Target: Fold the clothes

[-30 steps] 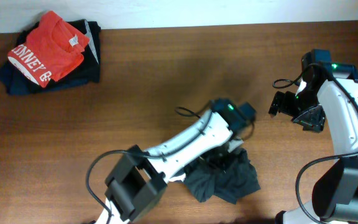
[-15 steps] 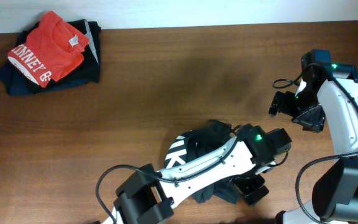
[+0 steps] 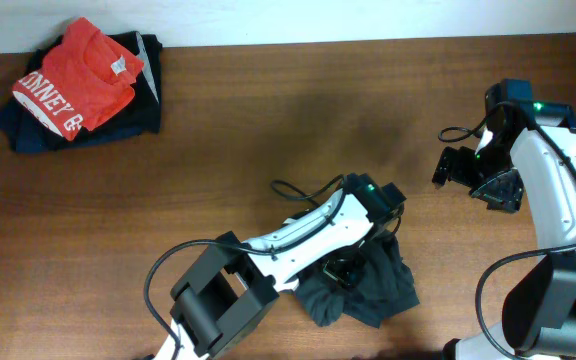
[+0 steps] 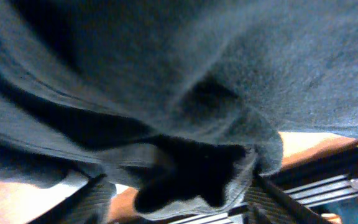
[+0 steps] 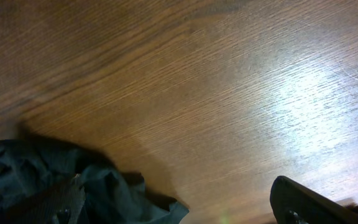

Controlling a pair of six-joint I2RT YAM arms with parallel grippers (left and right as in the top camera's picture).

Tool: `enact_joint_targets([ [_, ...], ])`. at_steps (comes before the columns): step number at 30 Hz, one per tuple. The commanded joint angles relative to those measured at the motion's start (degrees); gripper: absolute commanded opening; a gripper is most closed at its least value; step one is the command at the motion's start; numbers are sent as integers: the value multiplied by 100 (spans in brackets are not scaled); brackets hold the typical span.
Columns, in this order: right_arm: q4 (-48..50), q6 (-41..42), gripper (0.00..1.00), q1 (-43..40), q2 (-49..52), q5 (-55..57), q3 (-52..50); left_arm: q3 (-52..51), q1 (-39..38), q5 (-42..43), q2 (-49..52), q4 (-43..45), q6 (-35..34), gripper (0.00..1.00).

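The clothes are one dark charcoal T-shirt, crumpled in a heap near the table's front edge, with no lettering showing. My left gripper points down into the top of the heap. In the left wrist view its ribbed fingers stand apart, and a fold of the shirt hangs between them. A strip of table shows beside the left finger. My right gripper hovers open to the right, above bare wood. In the right wrist view the shirt's edge lies at the lower left, and nothing is between that gripper's fingers.
A folded red shirt with white letters lies on top of dark folded garments at the back left corner. The left arm's white link crosses the table's front middle. Brown wood spans the middle of the table.
Half a second ago the left arm reached further right and the shirt showed white lettering. It has since swung back, the shirt lies crumpled, and the left jaws have parted. The right arm is still.
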Motion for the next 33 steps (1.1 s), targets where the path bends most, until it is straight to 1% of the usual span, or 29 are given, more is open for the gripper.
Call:
enact_joint_targets([
  [1,-2,-13,99,-4,-55,11,70,-79,-15,199,-57,90,-13,27],
  [2,-2,-15,99,-4,-55,11,70,-79,-15,199,-57,83,-11,2],
  [3,-2,-13,98,-4,-55,11,70,-76,-17,199,-57,79,-11,0],
  [5,-2,-13,99,-4,-55,11,70,83,-20,201,-66,-46,-13,0],
  [8,-2,-15,99,-4,-55,11,70,833,-186,212,-227,-520,7,0],
  [10,-2,-13,99,-4,-55,11,70,1038,-450,439,-356,-562,7,0],
  [12,-2,-15,99,-4,-55,11,70,1025,-774,623,-369,-492,-2,0],
  [14,-2,-13,99,-4,-55,11,70,946,-1073,651,-367,-356,-42,1],
  [16,-2,-15,99,-4,-55,11,70,741,-1300,651,-367,-15,-39,2],
  [19,-2,-13,99,-4,-55,11,70,188,-1587,654,-358,911,-37,2],
  [20,-2,-13,99,-4,-55,11,70,22,-1665,649,-358,1222,-35,34],
  [21,-2,-13,99,-4,-55,11,70,-35,-1696,651,-358,1318,-35,67],
  [22,-2,-13,99,-4,-55,11,70,-39,-1705,649,-358,1318,-31,70],
  [23,-2,-13,99,-4,-55,11,70,-33,-1700,651,-365,1270,59,70],
  [24,-2,-13,99,-4,-55,11,70,15,-1683,634,-396,1145,304,64],
  [25,-2,-13,99,-4,-55,11,70,295,-1582,293,-457,730,310,57],
  [27,-2,-15,99,-4,-55,11,70,699,-1434,-256,-516,317,223,57],
  [28,-2,-13,99,-4,-55,11,70,898,-1287,-658,-553,210,13,57],
  [29,-2,-13,99,-4,-55,11,70,951,-1130,-820,-564,245,-103,57],
  [30,-2,-13,99,-4,-55,11,70,951,-960,-809,-564,313,-105,57],
  [31,-2,-13,99,-4,-55,11,70,949,-555,-570,-562,472,-105,57],
  [33,-2,-13,99,-4,-55,11,70,920,-118,-111,-551,730,-103,57],
])
